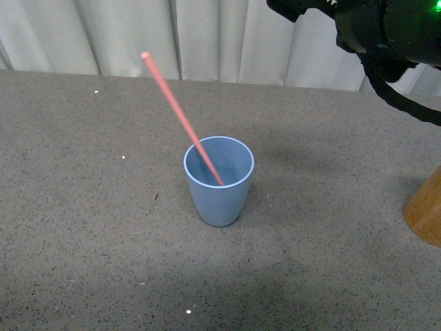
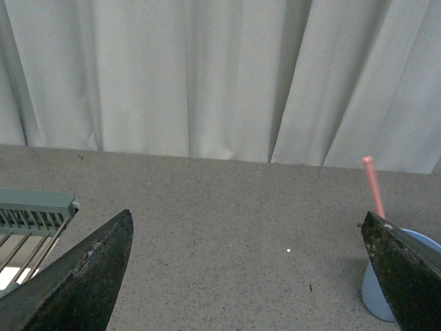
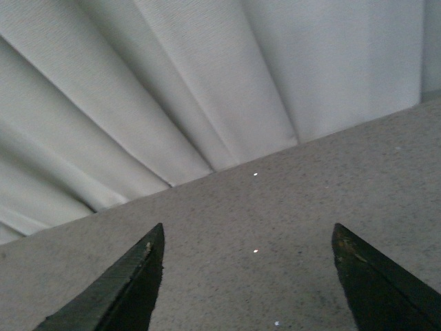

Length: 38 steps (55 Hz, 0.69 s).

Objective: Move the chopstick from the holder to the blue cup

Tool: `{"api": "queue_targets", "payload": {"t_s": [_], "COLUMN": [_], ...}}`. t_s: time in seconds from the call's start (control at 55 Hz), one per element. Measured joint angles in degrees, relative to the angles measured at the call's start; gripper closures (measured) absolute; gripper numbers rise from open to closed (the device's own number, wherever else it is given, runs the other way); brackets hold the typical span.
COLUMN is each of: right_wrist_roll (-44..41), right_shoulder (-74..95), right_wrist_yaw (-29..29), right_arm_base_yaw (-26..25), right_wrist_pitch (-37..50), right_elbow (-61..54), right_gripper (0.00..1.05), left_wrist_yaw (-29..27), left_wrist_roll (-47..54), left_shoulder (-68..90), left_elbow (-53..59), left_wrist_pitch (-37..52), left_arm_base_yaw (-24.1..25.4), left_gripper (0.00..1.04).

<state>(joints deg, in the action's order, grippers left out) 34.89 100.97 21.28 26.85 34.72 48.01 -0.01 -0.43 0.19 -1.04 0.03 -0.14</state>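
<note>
A salmon-pink chopstick (image 1: 180, 114) stands tilted in the blue cup (image 1: 219, 200) at the middle of the table, its rounded end leaning up to the back left. The wood-coloured holder (image 1: 427, 210) shows only in part at the right edge. My right arm (image 1: 386, 31) hangs high at the top right; its gripper (image 3: 248, 238) is open and empty over bare table. My left gripper (image 2: 248, 224) is open and empty; the cup (image 2: 382, 293) and chopstick (image 2: 374, 186) show beside one of its fingers.
A white curtain (image 1: 207, 34) hangs along the table's far edge. A pale green rack (image 2: 34, 210) shows in the left wrist view beside the other finger. The table is grey and speckled.
</note>
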Motion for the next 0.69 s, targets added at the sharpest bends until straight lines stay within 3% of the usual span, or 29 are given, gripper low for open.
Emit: {"api": "queue_targets", "payload": {"t_s": [0.091,0.2,0.327,0.455,0.527,0.636,0.691], "right_wrist_roll": [-1.4,-16.8,-29.4,-33.6,-34.0,-34.5,-34.6], "right_shoulder": [-1.2,-5.3,-20.0,-45.5,-67.8,-91.7,-97.6], "right_wrist_yaw": [3.1,0.1,-5.5,-17.3,-20.2,-21.4,-21.4], "right_arm_base_yaw": [-0.6,-3.6,-10.1,-21.2,-25.9,-26.6,-26.6], "right_wrist_pitch": [1.0,19.3,22.8,10.1,-10.8,-29.8,-33.6], "right_elbow": [-1.6,-11.5,-25.4,-42.8,-47.8,-47.8,-47.8], "right_gripper": [0.17,0.34,0.58,0.88,1.04,1.04,1.04], "left_wrist_yaw": [0.0,0.0,0.0,0.0,0.0,0.0,0.0], "left_wrist_roll": [0.0,0.0,0.0,0.0,0.0,0.0,0.0], "left_shoulder": [0.0,0.0,0.0,0.0,0.0,0.0,0.0], "left_elbow": [0.0,0.0,0.0,0.0,0.0,0.0,0.0], "left_wrist_pitch": [0.0,0.0,0.0,0.0,0.0,0.0,0.0], "left_arm_base_yaw": [0.0,0.0,0.0,0.0,0.0,0.0,0.0], "left_gripper": [0.07,0.07,0.07,0.07,0.07,0.07,0.07]}}
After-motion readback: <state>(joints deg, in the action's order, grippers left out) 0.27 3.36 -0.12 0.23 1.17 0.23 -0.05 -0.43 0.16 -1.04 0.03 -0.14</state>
